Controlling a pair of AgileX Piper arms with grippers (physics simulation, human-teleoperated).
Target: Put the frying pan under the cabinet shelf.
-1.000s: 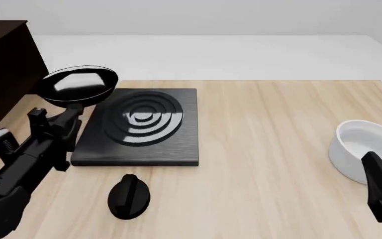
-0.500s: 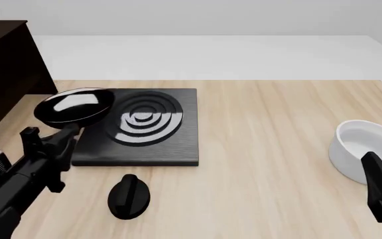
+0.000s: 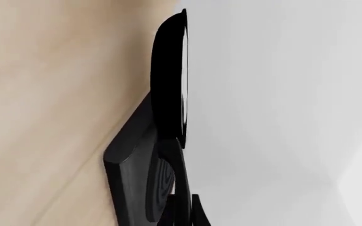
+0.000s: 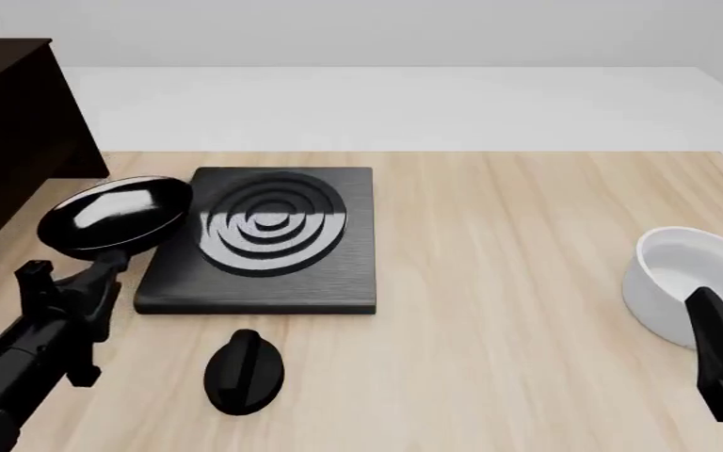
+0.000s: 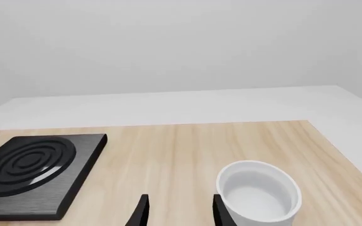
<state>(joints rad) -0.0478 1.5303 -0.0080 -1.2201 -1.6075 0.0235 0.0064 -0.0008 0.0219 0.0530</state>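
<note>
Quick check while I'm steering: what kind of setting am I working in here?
Most likely a simulated kitchen mock-up on a wooden tabletop: a square black stove plate with concentric rings, a frying pan carried by the left gripper, a dark cabinet shelf and a white bowl.

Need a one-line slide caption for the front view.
Left gripper holds the frying pan by its handle beside the stove plate, near the dark cabinet shelf; white bowl at right.
</note>
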